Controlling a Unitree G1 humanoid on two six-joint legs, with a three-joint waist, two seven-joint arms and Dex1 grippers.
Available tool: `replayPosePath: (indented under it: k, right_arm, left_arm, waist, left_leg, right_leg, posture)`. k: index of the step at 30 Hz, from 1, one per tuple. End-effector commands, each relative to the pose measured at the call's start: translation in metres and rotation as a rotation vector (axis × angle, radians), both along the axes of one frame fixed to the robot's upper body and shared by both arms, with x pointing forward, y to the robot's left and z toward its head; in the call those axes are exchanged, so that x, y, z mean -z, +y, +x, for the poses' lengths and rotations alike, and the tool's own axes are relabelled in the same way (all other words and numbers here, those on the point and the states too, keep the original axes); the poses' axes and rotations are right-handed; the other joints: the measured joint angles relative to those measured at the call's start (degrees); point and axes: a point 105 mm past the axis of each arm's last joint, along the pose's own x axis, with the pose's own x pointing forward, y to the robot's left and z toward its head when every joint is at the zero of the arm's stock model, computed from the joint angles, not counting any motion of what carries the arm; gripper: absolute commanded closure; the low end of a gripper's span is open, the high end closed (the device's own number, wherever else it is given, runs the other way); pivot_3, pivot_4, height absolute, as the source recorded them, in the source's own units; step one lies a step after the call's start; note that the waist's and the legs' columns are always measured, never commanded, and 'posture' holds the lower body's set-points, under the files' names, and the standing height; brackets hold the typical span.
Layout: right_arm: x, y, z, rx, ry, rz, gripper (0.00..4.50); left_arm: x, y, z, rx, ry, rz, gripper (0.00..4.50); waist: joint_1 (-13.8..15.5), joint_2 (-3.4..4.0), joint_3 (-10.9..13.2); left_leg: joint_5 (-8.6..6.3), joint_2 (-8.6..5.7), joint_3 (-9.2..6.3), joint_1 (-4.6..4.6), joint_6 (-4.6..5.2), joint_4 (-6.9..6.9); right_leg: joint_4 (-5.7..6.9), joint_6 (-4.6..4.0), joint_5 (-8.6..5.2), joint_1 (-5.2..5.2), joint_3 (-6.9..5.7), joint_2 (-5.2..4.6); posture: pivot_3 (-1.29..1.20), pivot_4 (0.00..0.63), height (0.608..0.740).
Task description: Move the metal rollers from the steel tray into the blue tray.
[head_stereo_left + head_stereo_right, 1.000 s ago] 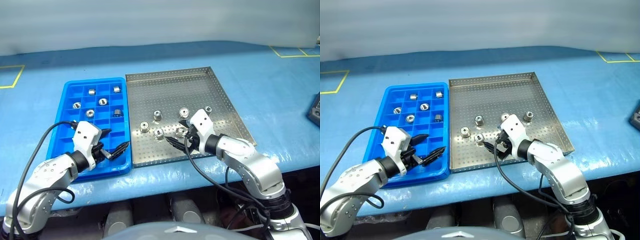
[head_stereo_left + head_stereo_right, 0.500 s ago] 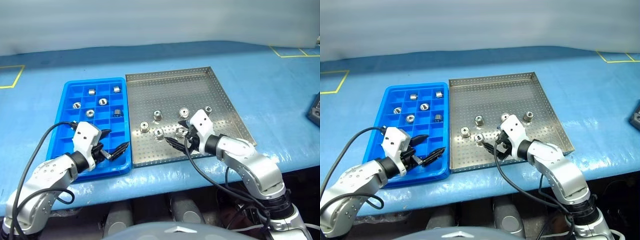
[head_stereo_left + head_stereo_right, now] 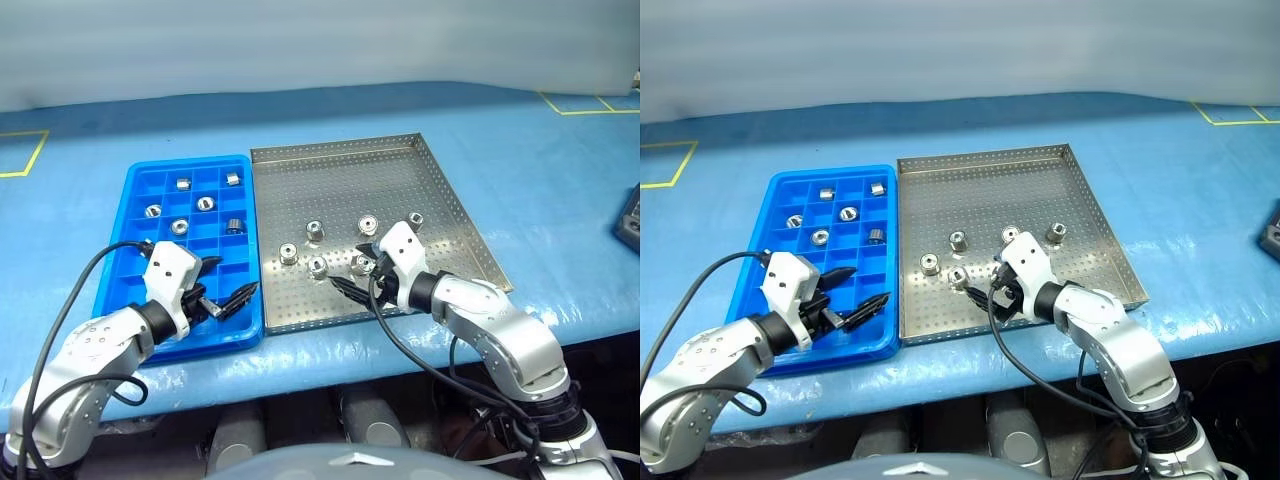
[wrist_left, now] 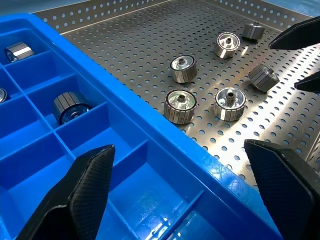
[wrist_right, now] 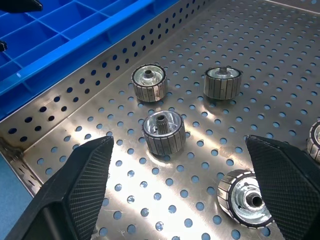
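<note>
Just ahead of the empty, wide-open right gripper (image 5: 175, 190) lies the nearest roller (image 5: 163, 132), on its side in the steel tray (image 3: 1040, 185).

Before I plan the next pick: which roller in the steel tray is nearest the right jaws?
The roller closest to the steel tray's near rim, lying directly between the open right gripper's jaws in its wrist view. The other metal rollers sit farther back or aside.

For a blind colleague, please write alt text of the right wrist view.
The open right gripper hovers above metal rollers on the steel tray. The blue tray lies beside it.
</note>
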Motion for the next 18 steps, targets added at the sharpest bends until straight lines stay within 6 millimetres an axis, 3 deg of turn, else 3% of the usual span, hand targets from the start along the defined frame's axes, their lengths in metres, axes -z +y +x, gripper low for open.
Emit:
replayPosePath:
  k: [1,9,18]
  right_arm:
    - [-0.012,0.003,-0.002,-0.011,-0.051,0.020,0.03]
    - [-0.012,0.004,-0.002,0.000,-0.054,0.033,0.03]
    - [-0.011,0.007,-0.002,0.020,-0.069,0.051,0.03]
  left_arm:
    - [-0.013,-0.003,0.002,0.033,-0.051,0.013,0.00]
    - [-0.024,-0.001,0.020,0.077,-0.058,0.034,0.00]
    - [-0.044,-0.017,0.073,0.158,-0.052,0.052,0.00]
  waist:
    - [0.00,0.00,0.00]
    - [-0.08,0.00,0.00]
    - [-0.29,-0.06,0.03]
  left_leg:
    - [0.00,0.00,0.00,0.00,0.00,0.00]
    - [0.00,0.00,0.00,0.00,0.00,0.01]
    - [0.00,-0.03,-0.05,-0.04,0.00,0.09]
  right_leg:
    - [0.00,0.00,0.00,0.00,0.00,0.00]
    - [0.00,0.00,0.00,0.00,0.00,0.01]
    - [0.01,0.08,0.05,0.04,-0.02,0.02]
  posture:
    - [-0.10,0.150,0.740]
    - [-0.11,0.150,0.740]
    - [-0.14,0.150,0.740]
